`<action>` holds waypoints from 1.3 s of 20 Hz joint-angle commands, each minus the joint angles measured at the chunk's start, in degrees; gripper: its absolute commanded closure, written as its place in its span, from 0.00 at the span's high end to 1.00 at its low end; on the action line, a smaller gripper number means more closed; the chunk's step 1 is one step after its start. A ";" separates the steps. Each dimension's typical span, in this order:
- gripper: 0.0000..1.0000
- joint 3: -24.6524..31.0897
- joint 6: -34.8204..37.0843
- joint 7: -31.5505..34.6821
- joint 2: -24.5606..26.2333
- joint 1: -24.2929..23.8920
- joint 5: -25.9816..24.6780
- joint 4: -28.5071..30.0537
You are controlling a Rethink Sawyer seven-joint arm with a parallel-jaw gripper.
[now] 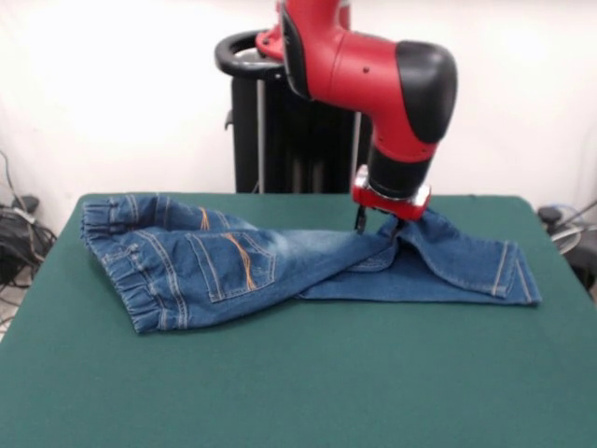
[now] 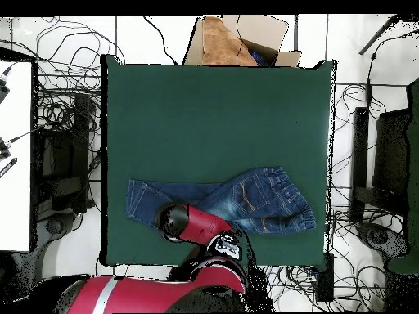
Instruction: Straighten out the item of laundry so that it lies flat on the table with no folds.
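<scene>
Because denim this small is light and limp, you are dealing with cloth that will follow any pull and crease wherever it bunches, so pick your hold with care. Looking from the front, the gripper (image 1: 378, 225) is pressing down right at the crotch of the jeans (image 1: 280, 266), where the fabric is puckering into a small raised ridge around the tips; the jaws are apart, not pinching that ridge. To one side of the jaws the waistband end with its gathered elastic and orange-stitched pockets is lying thick and layered; to the other side the leg is running out to its hem, and the second leg seems to be tucked under or folded across the first just below the jaws. All of it is resting on the table (image 1: 298, 392), toward the edge nearest the robot. Looking from overhead, the arm is covering the gripper entirely, so you are learning nothing more about the jaws; the jeans (image 2: 262, 200) are stretching away on both sides of the arm, with the waistband end close to the table's side edge. I judge a hem or the stiffer waistband seam to be your best hold, as a mid-leg pinch would likely just drag a wrinkle along.
</scene>
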 commanded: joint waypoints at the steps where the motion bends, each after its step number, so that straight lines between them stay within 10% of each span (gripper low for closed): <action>1: 1.00 6.60 2.00 8.93 1.79 0.86 0.68 -1.27; 26: 1.00 9.24 3.20 10.25 -4.33 -1.25 2.36 0.46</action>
